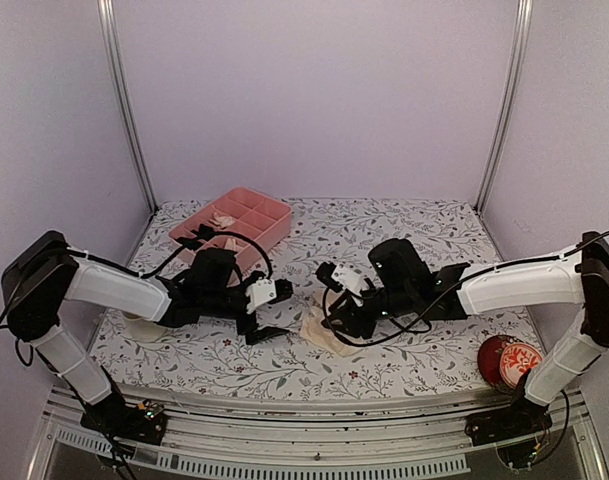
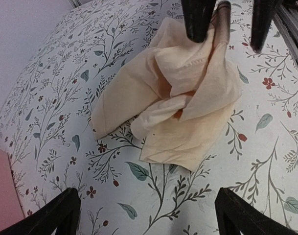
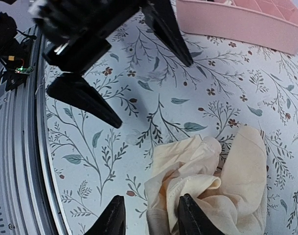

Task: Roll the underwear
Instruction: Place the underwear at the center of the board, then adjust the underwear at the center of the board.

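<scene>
The pale peach-beige underwear [image 1: 319, 328] lies crumpled on the flowered table between the two arms. In the left wrist view the underwear [image 2: 188, 98] is a loose folded heap, just beyond my left gripper [image 2: 148, 196]. That left gripper [image 1: 274, 318] is wide open with only bare table between its fingers. My right gripper [image 3: 151, 200] is down at the garment's near edge, its jaws apart. One finger presses against the underwear [image 3: 222, 191] and a corner of cloth lies in the gap. From the left wrist the right gripper [image 2: 229, 29] shows over the heap's far end.
A pink compartment tray [image 1: 274, 225] stands at the back left, with its wall [image 3: 237, 24] in the right wrist view. A red round object [image 1: 509, 360] sits by the right arm's base. A pale round container peeks out under my left forearm.
</scene>
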You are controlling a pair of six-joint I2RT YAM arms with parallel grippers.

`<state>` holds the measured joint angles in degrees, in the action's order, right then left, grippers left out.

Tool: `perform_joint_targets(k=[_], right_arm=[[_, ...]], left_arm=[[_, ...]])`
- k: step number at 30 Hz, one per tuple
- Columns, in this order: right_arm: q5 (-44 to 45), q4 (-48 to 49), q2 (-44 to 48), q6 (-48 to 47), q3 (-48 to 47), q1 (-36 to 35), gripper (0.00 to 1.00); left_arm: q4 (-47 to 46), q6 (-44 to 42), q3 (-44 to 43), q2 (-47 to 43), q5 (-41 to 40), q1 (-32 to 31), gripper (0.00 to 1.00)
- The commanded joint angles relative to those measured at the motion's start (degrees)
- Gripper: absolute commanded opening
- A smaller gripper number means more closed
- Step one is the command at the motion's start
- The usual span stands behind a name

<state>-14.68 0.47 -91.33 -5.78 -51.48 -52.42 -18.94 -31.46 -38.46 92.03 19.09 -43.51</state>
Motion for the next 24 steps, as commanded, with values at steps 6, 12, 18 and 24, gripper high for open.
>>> perform_joint_targets(k=[6, 12, 18, 24], right_arm=[[7.5, -5.6, 0.1, -7.0, -2.9, -4.6, 0.26], [11.4, -10.9, -2.0, -8.5, -5.0, -7.6, 0.20], [15.1, -13.5, -0.8, -8.3, -5.6, -9.0, 0.03], [15.4, -18.5, 3.0, -8.9, -6.8, -12.6, 0.02]], left_arm=[[1.4, -0.4, -2.0, 1.7, 1.1, -0.5, 0.98], [3.1, -0.7, -2.9, 2.7, 2.2, -0.6, 0.99], [3.6, -0.6, -3.4, 3.4, 2.4, -0.7, 0.98], [3.3, -0.2, -3.5, 3.3, 1.8, -0.7, 0.98]])
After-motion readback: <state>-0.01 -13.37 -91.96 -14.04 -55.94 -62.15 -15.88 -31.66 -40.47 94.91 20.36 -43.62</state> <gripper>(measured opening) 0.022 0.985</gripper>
